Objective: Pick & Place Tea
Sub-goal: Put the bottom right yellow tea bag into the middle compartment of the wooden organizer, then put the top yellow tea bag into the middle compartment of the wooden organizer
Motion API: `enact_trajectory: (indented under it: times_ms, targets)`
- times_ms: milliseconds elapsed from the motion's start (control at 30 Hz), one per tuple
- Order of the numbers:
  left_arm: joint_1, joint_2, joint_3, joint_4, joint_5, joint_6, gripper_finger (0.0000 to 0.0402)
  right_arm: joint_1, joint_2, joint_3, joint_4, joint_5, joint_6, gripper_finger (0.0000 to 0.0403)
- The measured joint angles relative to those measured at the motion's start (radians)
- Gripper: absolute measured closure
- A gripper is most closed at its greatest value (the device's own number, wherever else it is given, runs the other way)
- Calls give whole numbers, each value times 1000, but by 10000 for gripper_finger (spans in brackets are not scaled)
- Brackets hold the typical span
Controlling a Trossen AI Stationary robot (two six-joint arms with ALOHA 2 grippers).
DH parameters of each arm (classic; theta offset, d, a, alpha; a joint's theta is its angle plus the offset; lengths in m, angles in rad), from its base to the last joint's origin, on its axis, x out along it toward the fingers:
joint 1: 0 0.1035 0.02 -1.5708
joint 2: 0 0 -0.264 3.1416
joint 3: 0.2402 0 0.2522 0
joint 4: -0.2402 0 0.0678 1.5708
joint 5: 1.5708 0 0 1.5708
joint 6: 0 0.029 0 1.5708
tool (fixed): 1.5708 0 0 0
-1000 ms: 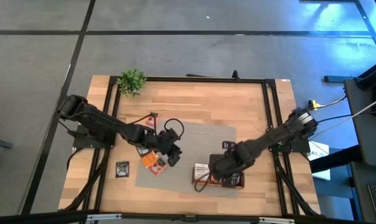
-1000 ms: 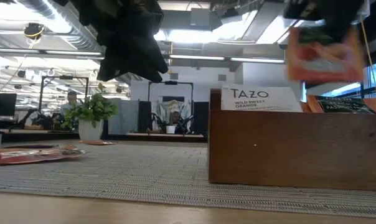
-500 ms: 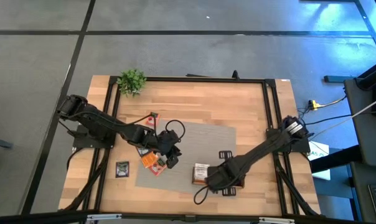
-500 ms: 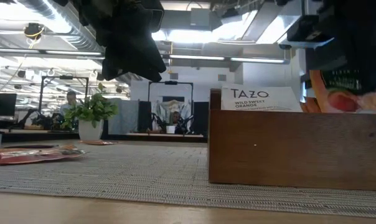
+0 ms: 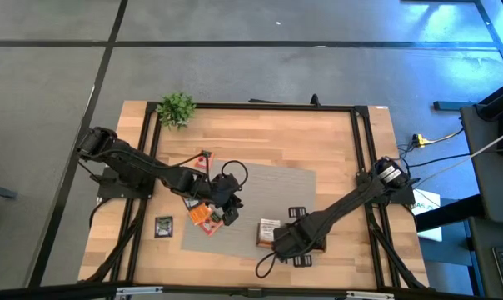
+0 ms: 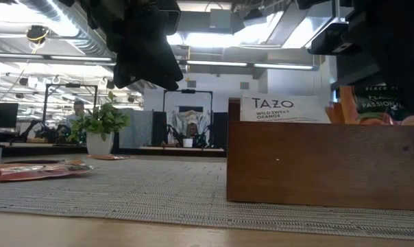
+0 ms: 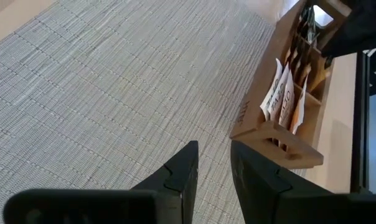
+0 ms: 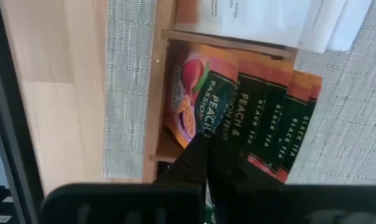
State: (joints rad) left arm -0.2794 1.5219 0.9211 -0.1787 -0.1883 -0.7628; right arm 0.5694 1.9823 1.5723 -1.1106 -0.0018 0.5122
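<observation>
We find the right claw (image 8: 206, 163) lowered over the wooden tray (image 5: 316, 244) at the tabletop's 5 o'clock side, fingers together, their tips pressed on the edge of a peach passion sachet (image 8: 194, 99). That sachet stands in the middle compartment among its like; the row of black-tea sachets (image 8: 272, 121) fans beside it, long edges crosswise to the tray's dividers. We cannot tell whether the claw actually pinches the sachet or merely rests against it.

The left claw (image 7: 213, 165) hangs above the grey mat (image 5: 260, 187), fingers apart, nothing between them. The loose sachets (image 5: 206, 215) lie directly beneath and toward 9 o'clock of it, so the left arm is nearer them. One dark sachet (image 5: 163, 226) sits apart at 8 o'clock, off the mat.

White wild orange sachets (image 6: 284, 108) fill the neighbouring compartment. A potted plant (image 5: 176, 108) stands at 11 o'clock, clear of both arms.
</observation>
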Motion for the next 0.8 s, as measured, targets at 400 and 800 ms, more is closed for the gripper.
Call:
enact_trajectory:
  times_ms: [400, 800]
  targets:
    - [0, 0, 0, -1, 0, 0, 311, 0, 0, 0, 10, -21, 2, 390]
    - [0, 0, 0, -1, 0, 0, 311, 0, -7, 0, 2, -22, 86, 298]
